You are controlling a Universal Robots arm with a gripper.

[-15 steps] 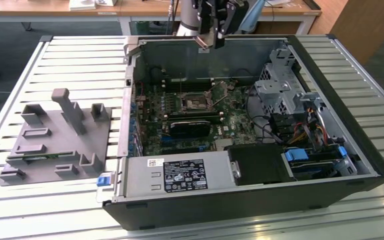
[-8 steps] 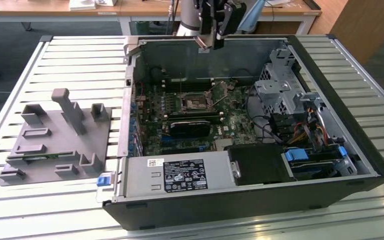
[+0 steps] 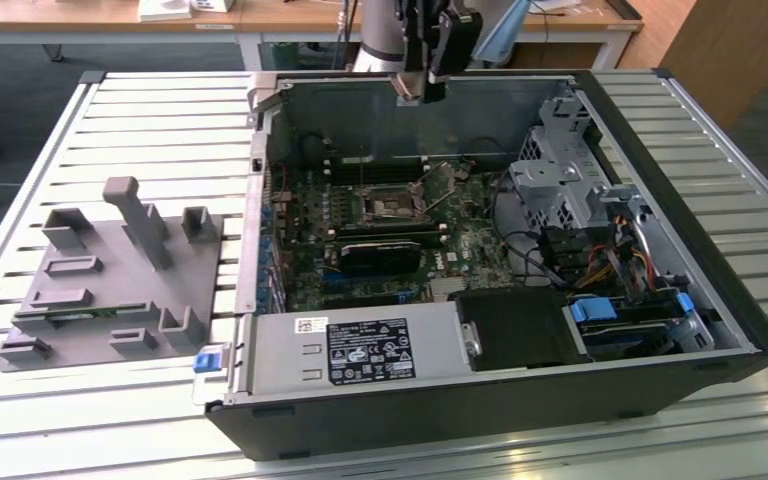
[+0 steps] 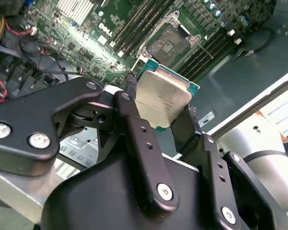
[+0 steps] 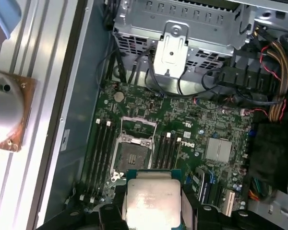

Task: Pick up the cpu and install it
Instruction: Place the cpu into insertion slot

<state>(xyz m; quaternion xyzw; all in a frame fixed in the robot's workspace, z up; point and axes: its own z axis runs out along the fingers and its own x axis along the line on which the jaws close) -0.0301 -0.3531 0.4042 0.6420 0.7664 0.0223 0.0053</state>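
Motherboard (image 5: pixel 192 120) beneath cpu (image 5: pixel 152 201) in pincer (image 4: pixel 161 100)

**Print everywhere, hardly a word legible**

Faint engraved lines on the cpu (image 4: pixel 163 98) lid, right between the jaws, and I can't make them out. Just beyond the jaws, a white logo (image 5: pixel 186 143) on the board (image 5: pixel 201 110). Well away from them, a white label (image 3: pixel 357 350) on the power supply (image 3: pixel 284 362): dense print and symbols, unreadable.

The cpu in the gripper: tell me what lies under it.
Below the cpu, clamped in the gripper, the motherboard shows, its open CPU socket flanked by memory slots just past the chip's edge. The chip hides whatever sits directly beneath it.
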